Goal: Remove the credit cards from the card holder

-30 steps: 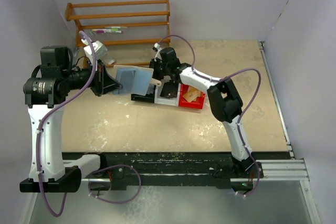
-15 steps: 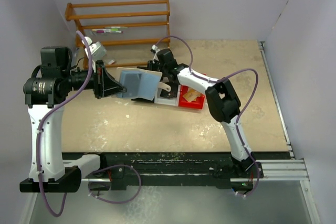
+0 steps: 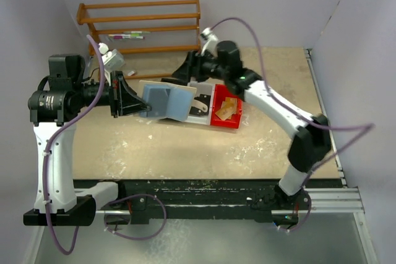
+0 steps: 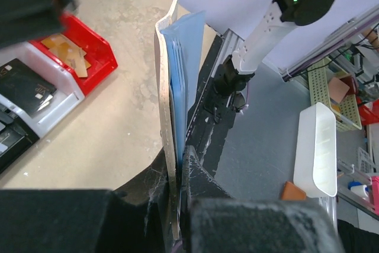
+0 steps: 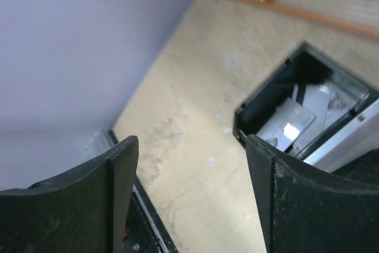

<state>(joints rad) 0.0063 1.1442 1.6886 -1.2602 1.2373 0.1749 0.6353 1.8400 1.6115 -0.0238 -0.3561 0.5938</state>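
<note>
Clamping the holder (image 3: 168,100) with the left fingers (image 4: 198,176), closed tight on its lower edge, well left of the red bin (image 3: 224,120) and apparently lifted clear of the table (image 3: 185,153). Holding it fanned open and edge-on in the left wrist view, tan cover to one side, blue-grey sleeves to the other. Not managing to tell whether any sleeve is carrying a card: finding no card edge poking out, and getting no look at the sleeves' insides from either angle.

Looking further out to the bins. Noting a white bin (image 4: 56,108) touching the red bin's left side, with a flat black item lying in it. Noting a black bin (image 5: 249,117) further left of the red bin, mostly hidden behind the holder from above. Finding pale cards (image 5: 288,124) lying in that black bin, at least two by the look of it, so judging part of the job as done.

Spreading the right fingers (image 5: 278,188) wide beyond the red bin's far-left corner, looking down toward the black bin and gripping nothing.

Judging the remainder as this: checking the sleeves and drawing out any card hiding there, with the holder needing to be kept open for that.

Leaving the rack (image 3: 142,26) alone, far behind the red bin.
</note>
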